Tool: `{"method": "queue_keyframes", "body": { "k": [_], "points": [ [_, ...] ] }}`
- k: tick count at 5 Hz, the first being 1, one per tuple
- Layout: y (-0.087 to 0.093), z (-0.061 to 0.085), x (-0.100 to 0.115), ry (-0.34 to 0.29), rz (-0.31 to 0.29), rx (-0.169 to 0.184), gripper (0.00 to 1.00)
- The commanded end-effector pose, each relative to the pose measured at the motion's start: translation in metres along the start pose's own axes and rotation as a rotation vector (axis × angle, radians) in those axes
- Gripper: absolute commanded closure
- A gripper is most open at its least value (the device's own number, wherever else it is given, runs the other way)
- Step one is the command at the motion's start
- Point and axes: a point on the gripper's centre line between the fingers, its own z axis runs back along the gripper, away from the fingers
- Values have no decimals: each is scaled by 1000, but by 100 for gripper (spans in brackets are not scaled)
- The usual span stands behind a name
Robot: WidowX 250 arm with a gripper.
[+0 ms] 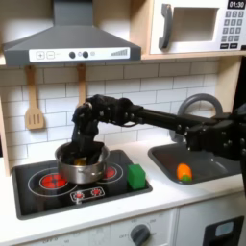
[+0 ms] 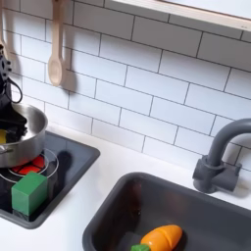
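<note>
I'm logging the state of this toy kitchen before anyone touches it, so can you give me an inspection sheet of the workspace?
Surface: white counter with a black stovetop set in it, red burner rings showing.
Job's things: silver pot on the stovetop; something yellow lies inside it in the second exterior view.
Clutter: green block on the stovetop by the pot; orange carrot in the sink.
Grippers: gripper lowered into the pot; it is open.
Cables: black cable looping along the arm near the wrist.
Surroundings: white tile wall, wooden spoon hanging on it, grey faucet, range hood, microwave.
</note>
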Motion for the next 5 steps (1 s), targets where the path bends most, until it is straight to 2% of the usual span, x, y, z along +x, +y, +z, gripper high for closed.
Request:
{"method": "queue_keyframes", "body": {
  "k": [1, 2, 5],
  "points": [
    [-2, 1, 7, -38, 13, -3, 42],
    [0, 1, 5, -36, 29, 9, 100],
    [-1, 15, 3, -68, 28, -13, 100]
  ]
}}
